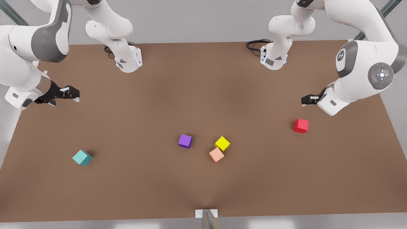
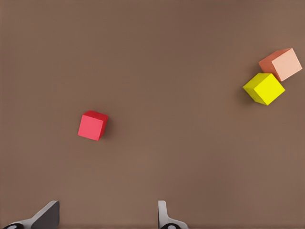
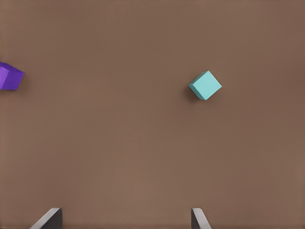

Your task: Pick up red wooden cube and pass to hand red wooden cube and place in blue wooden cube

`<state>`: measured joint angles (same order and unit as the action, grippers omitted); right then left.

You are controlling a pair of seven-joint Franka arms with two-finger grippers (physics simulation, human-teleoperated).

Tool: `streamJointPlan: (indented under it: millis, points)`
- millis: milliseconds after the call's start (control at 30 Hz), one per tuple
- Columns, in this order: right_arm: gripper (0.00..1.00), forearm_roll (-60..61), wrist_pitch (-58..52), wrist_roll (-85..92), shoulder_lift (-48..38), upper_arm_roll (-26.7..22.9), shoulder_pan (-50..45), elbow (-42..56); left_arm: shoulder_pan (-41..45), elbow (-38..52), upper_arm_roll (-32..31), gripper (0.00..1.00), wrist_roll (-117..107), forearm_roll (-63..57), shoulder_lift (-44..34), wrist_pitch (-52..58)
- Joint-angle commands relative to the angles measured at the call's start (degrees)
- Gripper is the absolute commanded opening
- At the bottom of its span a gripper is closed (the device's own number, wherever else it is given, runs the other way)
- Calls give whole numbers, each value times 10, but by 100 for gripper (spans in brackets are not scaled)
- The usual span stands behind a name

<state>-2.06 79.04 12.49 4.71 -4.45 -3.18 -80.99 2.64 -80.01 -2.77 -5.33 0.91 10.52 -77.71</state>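
The left claw (image 1: 306,100) hung above the counter (image 1: 203,190) at the front view's right, its two fingers spread wide with nothing between them; in its wrist view just the fingertips (image 2: 163,214) showed, cut off at the frame's edge; in the front view most of this claw was hidden behind its own wrist. Closest to it lay the red wooden cube (image 1: 300,125), one in number, resting flat on the counter just ahead of the claw and apart from it, turned slightly askew to the line of the fingers; a cube has no long axis to speak of. Farther out from this claw sat one yellow cube (image 1: 222,143) and one salmon-orange cube (image 1: 216,155), touching or nearly so, too close to tell which; one purple cube (image 1: 185,141) lay beyond them.

The right claw (image 1: 70,94) waited above the counter at the front view's left, fingers likewise wide and empty, only their tips (image 3: 199,219) in its wrist view; ahead of it, well apart, sat the single blue wooden cube (image 1: 82,157), flat on the counter and rotated diamond-wise to the fingers; the purple cube was cut by that view's edge.
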Motion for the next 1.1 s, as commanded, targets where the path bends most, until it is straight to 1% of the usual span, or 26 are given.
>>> streamJointPlan:
  millis: [0,100,133,167,200,267,333,400,533,733,800,833,1000,1067]
  points:
    - [100,0,-2,9,-1,0,0,0,0,0,0,100,-4,0,-1,0]
    - [100,2,-2,9,0,0,1,0,0,-2,0,100,-4,0,3,-2]
    - [100,2,-2,9,2,0,1,-1,-1,-32,2,100,0,-1,20,-38]
    - [100,4,-2,9,4,0,1,-2,-1,-75,19,100,45,-3,26,-100]
    - [100,4,-2,9,4,0,1,-4,-7,-95,32,100,110,-3,44,-143]
    - [100,4,-2,9,5,0,1,-6,-10,-176,56,100,220,-3,52,-263]
    - [100,4,-1,9,5,0,1,-6,-10,-228,75,100,354,-3,68,-349]
    - [100,9,-1,8,5,0,1,-7,-11,-284,87,100,407,-3,78,-453]
    - [100,10,-1,8,4,0,1,-8,-26,-289,97,100,534,-2,95,-454]
    - [100,13,-1,10,6,0,1,-9,-25,-323,98,100,572,-4,102,-459]
    - [100,13,-1,10,6,0,1,-10,-25,-352,98,100,568,-5,105,-514]
    - [100,14,-1,10,6,0,1,-10,-26,-354,98,100,561,-5,112,-525]
    - [100,15,-1,10,6,0,1,-12,-26,-365,98,100,511,-5,131,-542]
    - [100,17,-1,10,6,0,1,-15,-26,-369,98,100,441,-5,136,-541]
